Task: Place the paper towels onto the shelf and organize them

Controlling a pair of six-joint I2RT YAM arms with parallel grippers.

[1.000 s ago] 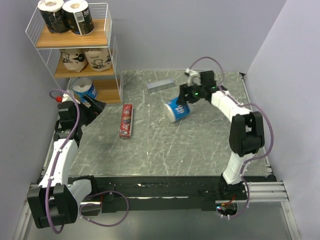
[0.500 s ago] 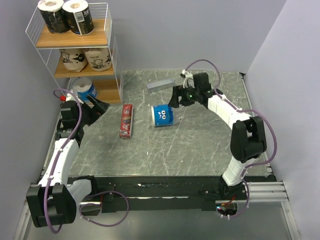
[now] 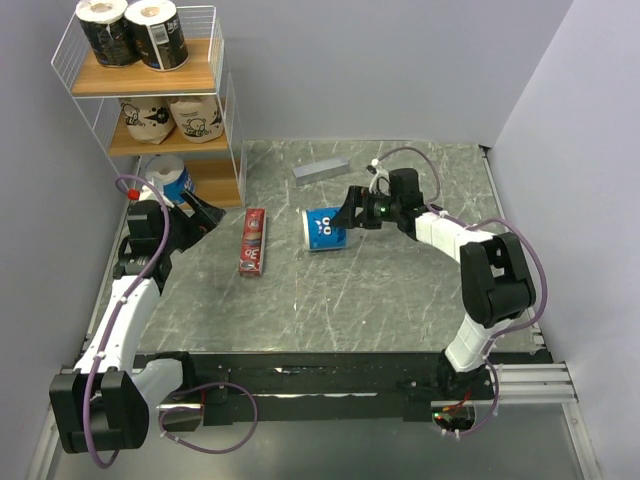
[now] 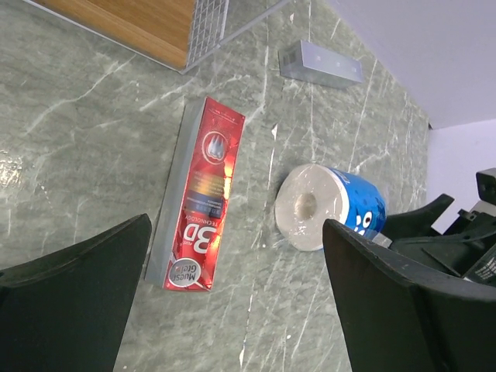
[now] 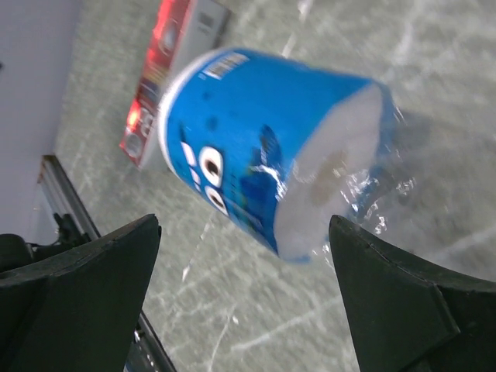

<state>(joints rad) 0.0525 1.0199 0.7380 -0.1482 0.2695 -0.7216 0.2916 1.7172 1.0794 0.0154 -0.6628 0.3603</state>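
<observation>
The shelf (image 3: 150, 84) stands at the far left. It holds two black paper towels (image 3: 130, 35) on the top board, two tan ones (image 3: 170, 118) on the middle board and a blue-and-white one (image 3: 168, 180) on the bottom board. Another blue-and-white roll (image 3: 325, 228) (image 4: 329, 208) (image 5: 263, 170) lies on its side on the table. My right gripper (image 3: 347, 213) (image 5: 244, 302) is open at the right end of this roll. My left gripper (image 3: 203, 217) (image 4: 236, 302) hangs open and empty by the shelf's bottom corner (image 4: 155, 23).
A flat red box (image 3: 252, 241) (image 4: 203, 203) (image 5: 159, 85) lies between the shelf and the loose roll. A grey rectangular bar (image 3: 321, 169) (image 4: 320, 65) rests farther back. Walls close in the table on the left, the back and the right.
My right gripper opened and let go of the blue-and-white roll, which now lies on the table a little to the left. The right gripper moved left and toward the front. The left arm shifted slightly.
</observation>
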